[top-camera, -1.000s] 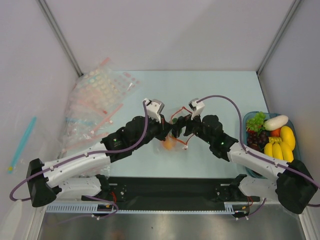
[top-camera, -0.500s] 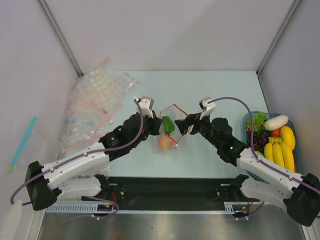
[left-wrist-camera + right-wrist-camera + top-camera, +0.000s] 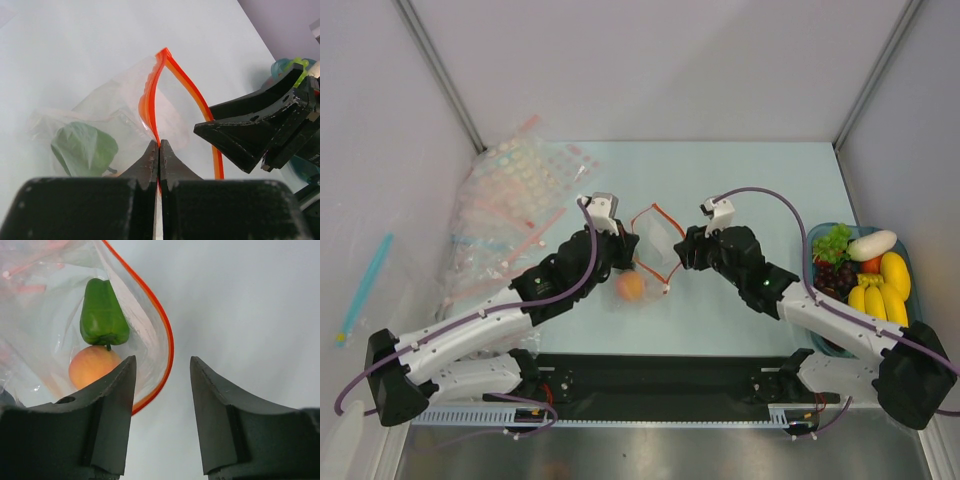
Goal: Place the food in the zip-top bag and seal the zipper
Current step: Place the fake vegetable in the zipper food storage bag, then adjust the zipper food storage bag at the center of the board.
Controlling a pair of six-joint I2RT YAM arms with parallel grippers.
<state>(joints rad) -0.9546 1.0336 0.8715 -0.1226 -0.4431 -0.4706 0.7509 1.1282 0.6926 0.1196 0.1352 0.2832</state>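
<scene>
Left gripper (image 3: 159, 148): jaws pinched tight on the zipper (image 3: 148, 100), lower centre of frame. Right gripper (image 3: 161, 365): jaws spread, holding nothing, just beside the mouth rim. Zip-top bag (image 3: 658, 240) at centre of the top view, mouth gaping. Orange ball (image 3: 92, 367) inside, green pepper (image 3: 102, 312) beyond it.

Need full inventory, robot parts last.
Clear plastic zip-top bag: 1, table centre, open.
Red-orange zipper strip: 1, along bag mouth.
Green toy pepper: 1, inside bag.
Orange toy ball: 1, inside bag.
Dotted clear bags: heap, pink strips, far left.
Teal tray: 1, right edge.
Yellow toy bananas: bunch, tray.
Purple toy grapes: bunch, tray.
White toy radish: 1, tray.
Green leafy piece: 1, tray.
Left pincer: black, shut on zipper strip.
Right pincer: black, open, beside bag mouth.
</scene>
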